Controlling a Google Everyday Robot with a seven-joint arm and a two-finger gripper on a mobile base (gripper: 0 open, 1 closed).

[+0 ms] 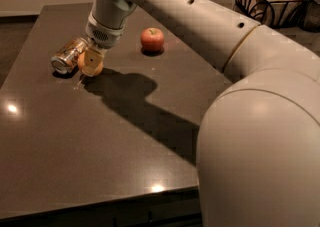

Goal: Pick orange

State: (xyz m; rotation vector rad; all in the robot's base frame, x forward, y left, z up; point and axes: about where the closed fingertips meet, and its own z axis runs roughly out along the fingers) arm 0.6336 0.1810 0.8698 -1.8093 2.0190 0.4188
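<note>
The pincer (93, 60) sits low over the round orange (82, 65), which shows no long axis, beside a toppled can (67, 56); its grip I cannot tell.

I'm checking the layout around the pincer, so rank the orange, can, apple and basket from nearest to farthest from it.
1. Orange: right at the pincer, over the table's left side.
2. Can: lying just left.
3. Apple: farther back, right.
4. Basket: far upper right.
</note>
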